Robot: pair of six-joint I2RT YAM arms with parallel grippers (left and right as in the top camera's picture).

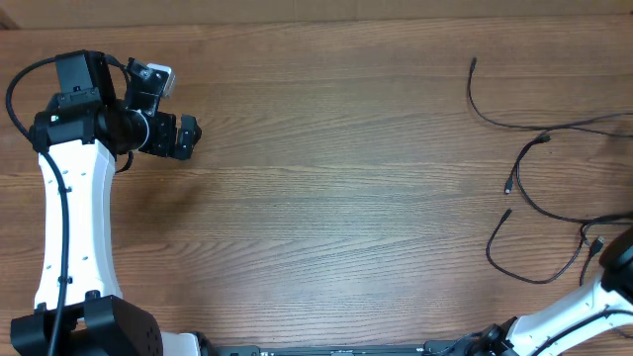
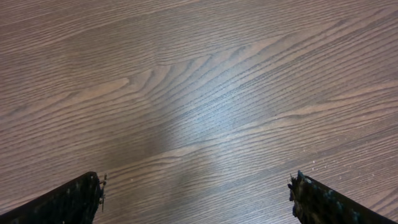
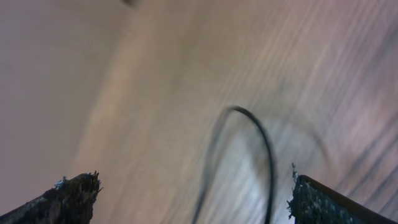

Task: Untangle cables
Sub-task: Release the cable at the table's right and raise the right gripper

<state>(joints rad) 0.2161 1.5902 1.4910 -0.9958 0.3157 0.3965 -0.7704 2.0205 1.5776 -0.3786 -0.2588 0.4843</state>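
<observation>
In the overhead view, the cables (image 1: 518, 178) are seen at the right side of the surface (image 1: 326, 198), spread as long strands with small plugs at their free ends. No knot is visible among them, though several strands run off the right edge and one passes close to the right arm (image 1: 584, 297), so whether anything is crossed there cannot be told. The left end effector (image 1: 188, 136) is held well apart from the cables, over bare wood at the far left. In the left wrist view, the left end effector (image 2: 196, 180) is shown with its fingers spread wide and nothing between them; only wood grain is seen below. In the right wrist view, which is blurred, the right end effector (image 3: 194, 180) is likewise shown with its fingers wide apart and nothing gripped, and a loop of one cable (image 3: 266, 144) is seen lying on the surface just beyond and between the fingertips. The task is judged to be far along, though some strands in sight still cross one another. What may be left is a check, or a last separation, of the crossed strands and of the part hidden near the right arm.
</observation>
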